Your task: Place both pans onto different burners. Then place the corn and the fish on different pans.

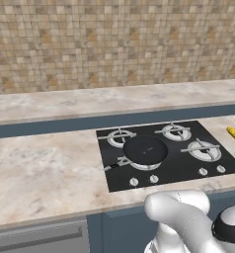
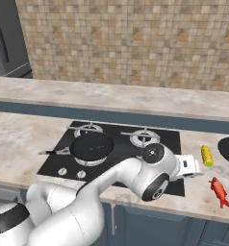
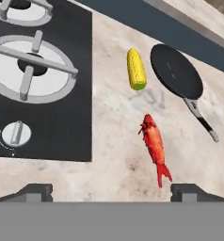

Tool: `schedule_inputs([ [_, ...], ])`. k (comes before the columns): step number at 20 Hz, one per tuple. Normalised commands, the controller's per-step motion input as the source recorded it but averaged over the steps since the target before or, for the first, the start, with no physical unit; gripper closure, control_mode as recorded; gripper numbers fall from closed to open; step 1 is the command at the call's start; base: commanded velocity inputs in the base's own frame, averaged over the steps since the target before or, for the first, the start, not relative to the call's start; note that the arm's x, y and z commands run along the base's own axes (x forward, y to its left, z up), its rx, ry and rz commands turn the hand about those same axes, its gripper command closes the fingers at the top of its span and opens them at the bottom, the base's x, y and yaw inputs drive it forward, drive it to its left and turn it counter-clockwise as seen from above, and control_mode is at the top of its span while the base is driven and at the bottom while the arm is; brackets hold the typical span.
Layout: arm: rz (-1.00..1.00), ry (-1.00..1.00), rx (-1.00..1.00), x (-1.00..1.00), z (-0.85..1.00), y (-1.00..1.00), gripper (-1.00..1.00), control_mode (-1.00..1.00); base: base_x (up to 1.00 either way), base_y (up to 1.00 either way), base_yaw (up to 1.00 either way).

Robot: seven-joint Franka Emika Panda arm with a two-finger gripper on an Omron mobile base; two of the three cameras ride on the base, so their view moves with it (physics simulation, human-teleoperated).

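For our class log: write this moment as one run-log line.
black round pan: on burner | second black pan: on counter | yellow corn, red fish: counter | gripper: open

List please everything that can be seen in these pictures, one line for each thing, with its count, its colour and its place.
pans: 2, black; one on the front-left burner, one on the counter right of the cooktop
burners: 4, silver-grey, on the cooktop; three uncovered, e.g.
cooktop: 1, black glass, set in the counter
knobs: 4, silver, along the cooktop's front edge, e.g.
corn: 1, yellow with a greenish end, on the counter between cooktop and second pan
fish: 1, red-orange, on the counter in front of the corn
counter: 1, beige marble
wall: 1, brown tiles
arm: 1, white with dark joints
gripper: 1, dark tips, open, above the counter near the fish
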Motion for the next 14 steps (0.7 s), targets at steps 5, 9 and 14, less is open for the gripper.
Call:
schedule_inputs([
  [5,0.00,0.12,0.00,0.44,-0.20,-0.60,-1.00,-1.00,0.00,0.00,0.00],
  [9,0.00,0.16,0.00,0.50,-0.32,-0.56,-1.00,-1.00,0.00,0.00,0.00],
  [14,0.01,0.07,0.00,0.30,-0.22,-0.52,-1.00,-1.00,0.00,0.00,0.00],
])
